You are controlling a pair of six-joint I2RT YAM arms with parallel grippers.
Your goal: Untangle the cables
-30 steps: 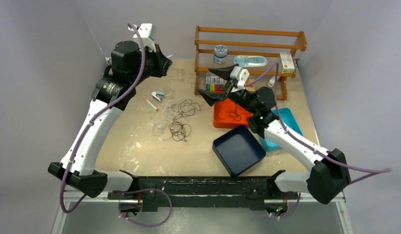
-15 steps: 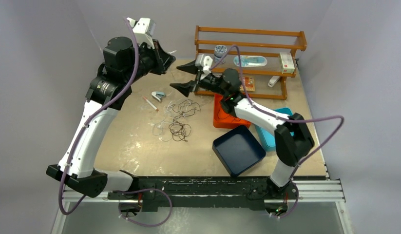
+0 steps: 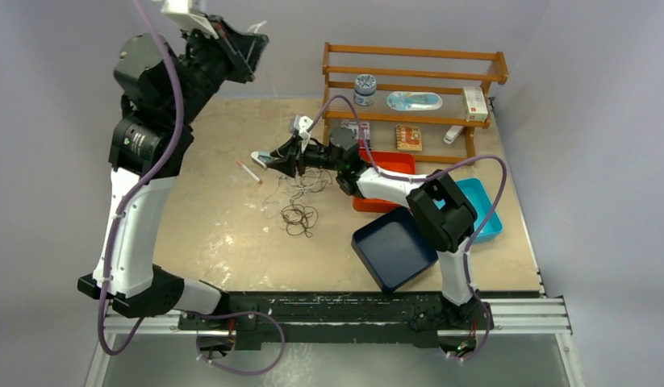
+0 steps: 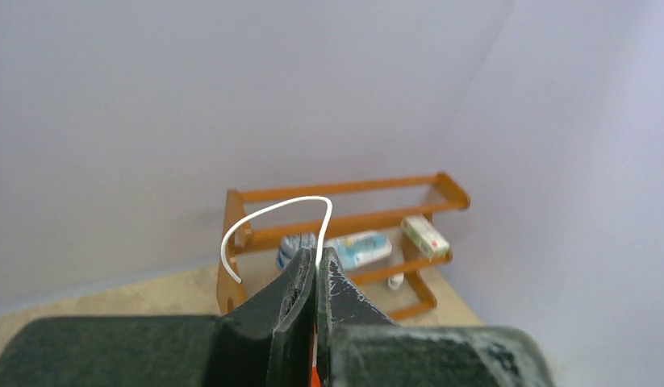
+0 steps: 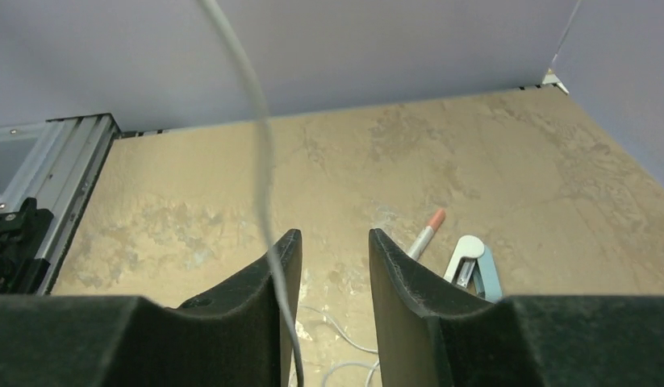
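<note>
High above the far-left corner of the table (image 3: pixel 223 242), the left gripper (image 4: pixel 316 256) is clamped on the white cable (image 4: pixel 272 210), while the right gripper (image 5: pixel 335 242), fingers (image 5: pixel 252 286) apart, hangs by the dark cables (image 3: pixel 298 216).

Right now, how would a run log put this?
left tool: shut on white cable, high | right tool: open, beside white cable | dark cables: tangled

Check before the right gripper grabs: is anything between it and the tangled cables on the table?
Nothing solid. The right gripper is open beside the cables; only the white cable held by the left gripper runs past one finger.
</note>
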